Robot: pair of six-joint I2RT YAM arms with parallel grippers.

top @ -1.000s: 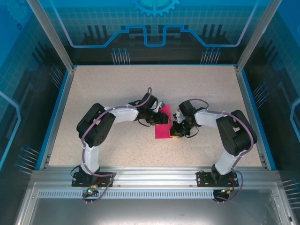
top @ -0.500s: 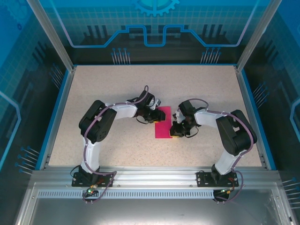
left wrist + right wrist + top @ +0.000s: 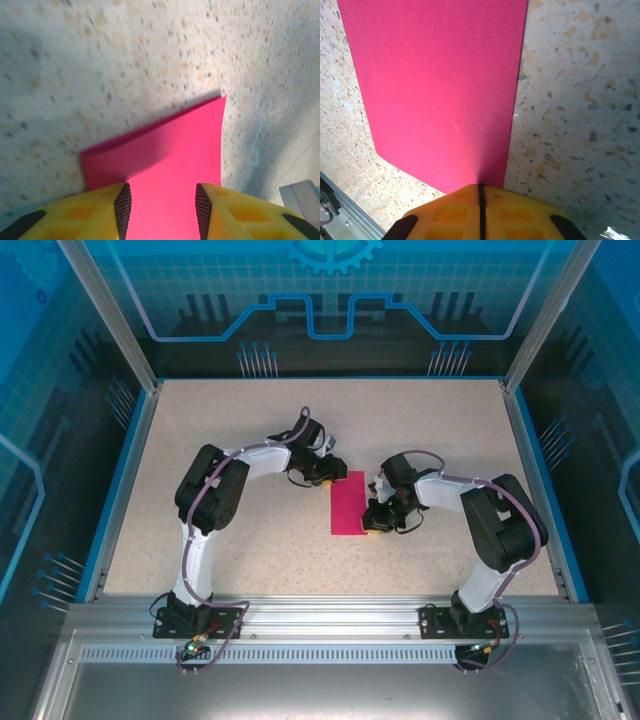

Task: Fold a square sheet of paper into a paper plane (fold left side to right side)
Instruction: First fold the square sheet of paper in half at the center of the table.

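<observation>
Speckled beige tabletop (image 3: pixel 220 420) w/ blue rim, inside an enclosure of blue see-through panels; alu rail (image 3: pixel 320 615) runs along the near edge, both arm bases bolted to it.

Pink paper sheet (image 3: pixel 349 503) lies flat approx mid-table, btwn the two grippers. From the top cam it's a narrow rectangle, longer near-to-far than it is wide. Plain, no marks.

L gripper (image 3: pixel 327 475) sits at the sheet's far left corner, arm bent in from the left. On the L wrist cam the gripper (image 3: pixel 162 200) has its yellow fingers (image 3: pixel 90 210) spread apart, nothing clamped btwn them. Sheet (image 3: pixel 170 145) shows through the gap and runs on ahead, its far end edge and two corners in view, a shadow across it. Can't tell if the finger pads touch the paper.

R gripper (image 3: pixel 372 527) is at the sheet's near right corner, arm bent in from the right. On the R wrist cam the gripper (image 3: pixel 481 200) is clenched, fingers pressed together w/ just a thin seam. Sheet (image 3: pixel 440 85) right edge runs straight into the fingertips; paper otherwise flat on the table. Can't tell whether the tips pinch that corner or just press on it.
</observation>
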